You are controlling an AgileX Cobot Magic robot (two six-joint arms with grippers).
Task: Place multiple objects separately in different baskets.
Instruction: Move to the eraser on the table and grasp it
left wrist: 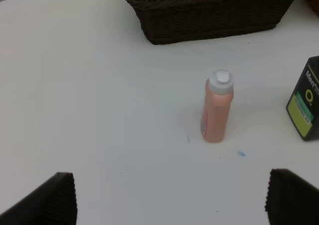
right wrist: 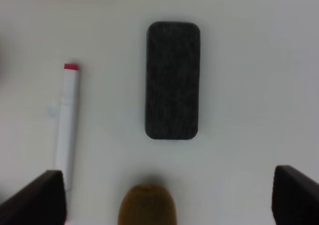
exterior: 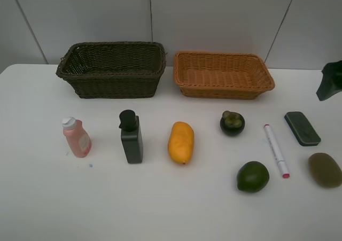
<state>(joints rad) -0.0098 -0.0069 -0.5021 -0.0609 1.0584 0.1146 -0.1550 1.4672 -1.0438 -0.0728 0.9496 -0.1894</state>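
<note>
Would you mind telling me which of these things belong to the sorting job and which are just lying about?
For the job: pink bottle, black pump bottle, mango, mangosteen, lime, kiwi, white marker, dark flat block, dark basket, orange basket.

Just lying about: a small blue speck on the white table.

The black pump bottle (left wrist: 304,105) label begins "Men".
</note>
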